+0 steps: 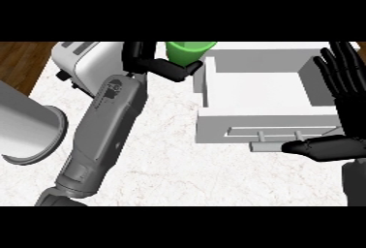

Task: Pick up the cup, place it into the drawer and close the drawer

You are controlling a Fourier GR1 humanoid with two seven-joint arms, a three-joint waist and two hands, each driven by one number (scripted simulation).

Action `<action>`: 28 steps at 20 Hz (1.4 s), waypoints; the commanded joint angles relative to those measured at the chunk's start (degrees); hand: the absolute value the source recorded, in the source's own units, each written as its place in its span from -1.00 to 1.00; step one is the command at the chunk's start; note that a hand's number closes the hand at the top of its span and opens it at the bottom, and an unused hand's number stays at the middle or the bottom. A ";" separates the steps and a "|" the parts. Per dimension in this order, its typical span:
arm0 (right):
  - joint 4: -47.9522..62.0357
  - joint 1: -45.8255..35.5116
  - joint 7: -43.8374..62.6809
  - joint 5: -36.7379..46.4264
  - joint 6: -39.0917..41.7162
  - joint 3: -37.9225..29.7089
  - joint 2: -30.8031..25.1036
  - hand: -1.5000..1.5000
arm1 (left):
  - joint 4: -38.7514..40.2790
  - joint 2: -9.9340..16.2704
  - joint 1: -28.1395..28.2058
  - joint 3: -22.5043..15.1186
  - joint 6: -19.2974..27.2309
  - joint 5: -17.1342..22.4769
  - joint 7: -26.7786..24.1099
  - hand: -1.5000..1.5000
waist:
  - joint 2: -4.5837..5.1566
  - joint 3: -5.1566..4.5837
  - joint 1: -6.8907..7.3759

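A green cup (190,50) hangs near the view's top, just left of the open white drawer (214,123). My left hand (159,63) is shut on the cup, thumb and fingers curled around its lower part. The cup's rim is upward and its base is hidden by the hand. The drawer's inside is bare, and its front panel carries a grey handle (280,131). My right hand (344,104) rests open at the right edge, fingers up, beside the drawer's right wall, thumb lying near the handle.
A white toaster (89,60) stands at the upper left, behind my left forearm. A large grey cylindrical pot (25,128) sits at the left edge. Marble counter (172,164) stretches in front of the drawer; wooden floor shows at the far left.
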 commanded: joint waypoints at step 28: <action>2.57 -8.08 -1.13 -3.06 4.75 4.24 0.55 -1.00 | 26.80 -0.18 -15.84 -25.28 11.59 15.35 13.02 -1.00 | 3.08 0.07 -12.02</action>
